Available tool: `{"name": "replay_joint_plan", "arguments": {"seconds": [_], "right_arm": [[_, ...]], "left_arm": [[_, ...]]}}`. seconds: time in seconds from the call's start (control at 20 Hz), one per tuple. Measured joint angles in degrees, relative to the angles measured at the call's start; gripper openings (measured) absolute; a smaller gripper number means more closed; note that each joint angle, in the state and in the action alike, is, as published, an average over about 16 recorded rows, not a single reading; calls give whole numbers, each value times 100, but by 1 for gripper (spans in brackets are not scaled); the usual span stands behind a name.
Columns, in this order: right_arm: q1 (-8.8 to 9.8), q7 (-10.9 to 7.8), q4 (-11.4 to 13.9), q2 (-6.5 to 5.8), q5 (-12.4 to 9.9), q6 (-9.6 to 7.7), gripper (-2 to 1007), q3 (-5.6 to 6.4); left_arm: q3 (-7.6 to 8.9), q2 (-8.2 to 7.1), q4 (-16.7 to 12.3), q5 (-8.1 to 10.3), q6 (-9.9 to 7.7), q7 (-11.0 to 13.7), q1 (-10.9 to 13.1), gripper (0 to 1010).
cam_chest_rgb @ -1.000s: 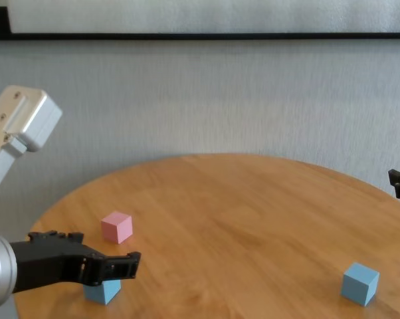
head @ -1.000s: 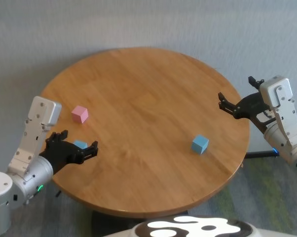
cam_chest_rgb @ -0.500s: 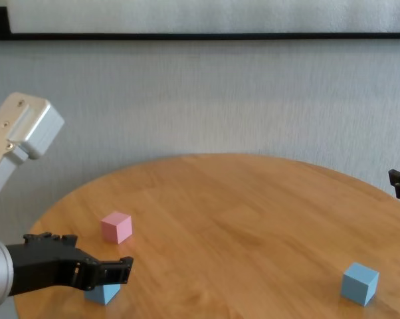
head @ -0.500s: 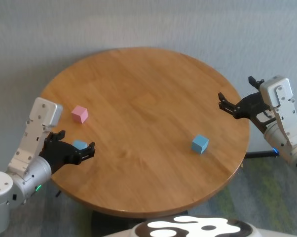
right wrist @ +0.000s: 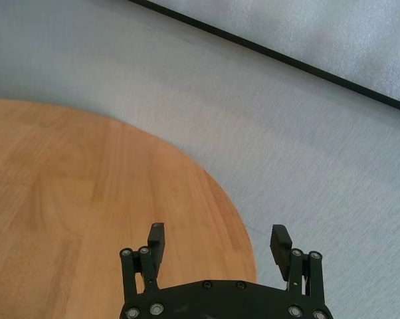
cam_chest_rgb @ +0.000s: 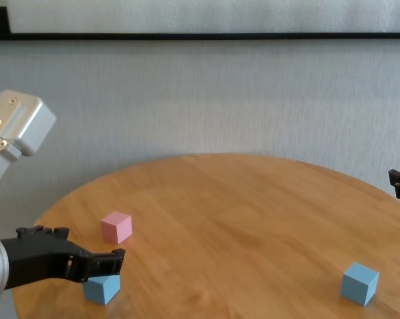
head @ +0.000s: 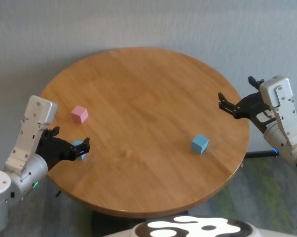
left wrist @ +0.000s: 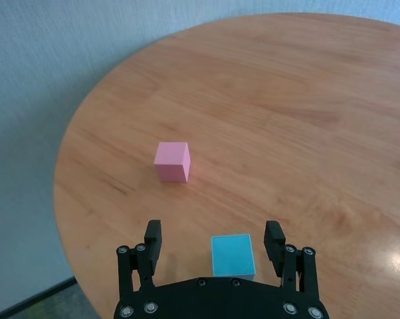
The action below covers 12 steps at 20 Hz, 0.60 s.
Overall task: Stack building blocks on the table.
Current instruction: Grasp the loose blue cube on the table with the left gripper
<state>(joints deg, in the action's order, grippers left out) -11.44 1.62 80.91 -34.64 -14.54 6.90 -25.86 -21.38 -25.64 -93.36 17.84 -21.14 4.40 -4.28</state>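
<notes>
Blocks: near blue cube (left wrist: 232, 255) on table (head: 148, 123) between spread fingers of left gripper (left wrist: 213, 246), untouched | pink cube (left wrist: 172, 161) just beyond | far blue cube (head: 200, 144) nearer right gripper (head: 237, 101), spread, idle at rim

At twelve o'clock you see a pale grey wall (cam_chest_rgb: 206, 100) with fine texture. A thin black strip (cam_chest_rgb: 206, 36) runs across it near the top. At five o'clock, low down, you see a grey-green floor (head: 267, 197). At six o'clock a black and white curved surface (head: 193, 228) lies.
</notes>
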Motion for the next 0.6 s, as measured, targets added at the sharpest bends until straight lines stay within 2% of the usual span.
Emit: {"name": "replay_joint_plan", "arguments": {"seconds": [0.6], "right_arm": [[0, 0, 0, 0, 0, 0, 1005, 0]], "left_arm": [[89, 138, 211, -57, 75, 177, 4, 1003]]}}
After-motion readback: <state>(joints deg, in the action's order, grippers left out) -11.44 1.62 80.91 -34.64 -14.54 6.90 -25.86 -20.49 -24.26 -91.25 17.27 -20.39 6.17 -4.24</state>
